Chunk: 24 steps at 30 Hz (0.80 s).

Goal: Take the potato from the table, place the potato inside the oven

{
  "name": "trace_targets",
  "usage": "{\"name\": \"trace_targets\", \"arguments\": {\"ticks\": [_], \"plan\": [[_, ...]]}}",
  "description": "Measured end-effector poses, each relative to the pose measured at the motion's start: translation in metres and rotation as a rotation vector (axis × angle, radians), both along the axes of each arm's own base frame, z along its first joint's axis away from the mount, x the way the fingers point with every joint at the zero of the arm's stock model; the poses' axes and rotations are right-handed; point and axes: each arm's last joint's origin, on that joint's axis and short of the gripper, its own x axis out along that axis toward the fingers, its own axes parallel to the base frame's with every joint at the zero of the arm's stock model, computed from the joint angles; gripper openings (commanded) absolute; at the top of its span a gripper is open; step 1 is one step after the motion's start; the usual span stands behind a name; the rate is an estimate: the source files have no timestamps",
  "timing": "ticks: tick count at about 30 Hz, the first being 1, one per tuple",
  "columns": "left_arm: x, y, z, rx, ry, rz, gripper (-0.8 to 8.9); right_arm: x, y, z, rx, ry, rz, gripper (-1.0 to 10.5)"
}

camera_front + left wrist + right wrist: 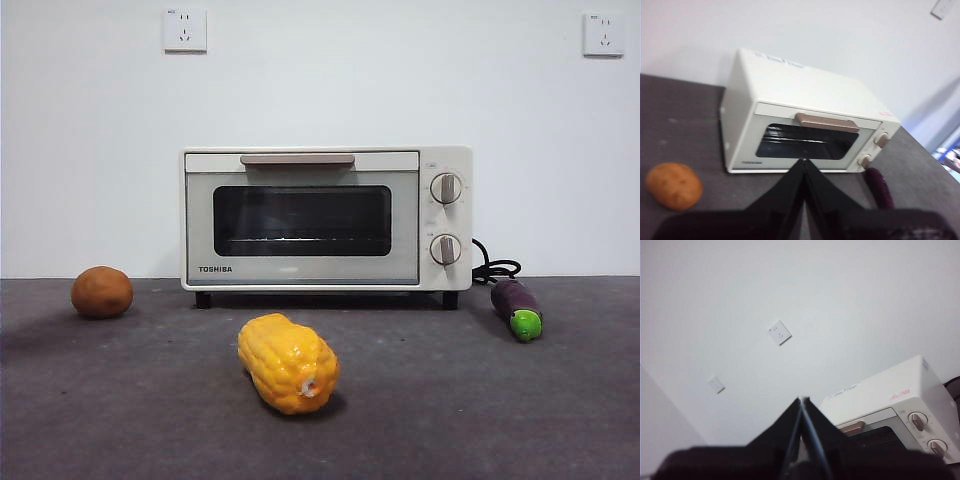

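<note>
In the front view, the oven (326, 218) stands on the table (120, 410) against a white wall, its door closed and its handle (297, 159) across the top of the door. The potato (102, 292) rests on the table to the left of the oven, apart from it. A yellow corn cob (288, 362) lies nearer the camera, in front of the oven. A purple eggplant (516, 308) with a green tip lies to the right of the oven, beside a black cord (492, 269). Two wall sockets (185, 30) sit high on the wall. No arm shows here.

The left wrist view looks down on the oven (805, 120) from above, showing its flat top, which the front view hides. The potato (674, 185) sits on the table (675, 120), clear of the left gripper (803, 161), whose jaws are pressed together on nothing. The eggplant (880, 187) shows partly; the corn does not.

The right wrist view is aimed mostly at the wall, catching one upper corner of the oven (890, 407) and its two knobs (917, 421). The right gripper (802, 399) is clenched empty. The potato is out of this view.
</note>
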Motion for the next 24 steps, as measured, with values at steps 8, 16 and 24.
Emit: {"name": "trace_targets", "arguments": {"ticks": [8,16,24], "plan": [[0.06,-0.005,0.017,-0.037,0.114,-0.16,-0.05,0.027,0.004,0.017,-0.107,0.165,0.18,0.0],[0.113,-0.019,0.025,-0.023,0.3,-0.22,-0.05,0.049,0.003,0.017,-0.246,0.468,0.226,0.0],[0.157,-0.044,0.029,0.004,0.331,-0.292,-0.06,0.067,0.002,0.021,-0.33,0.554,0.257,0.0]]}}
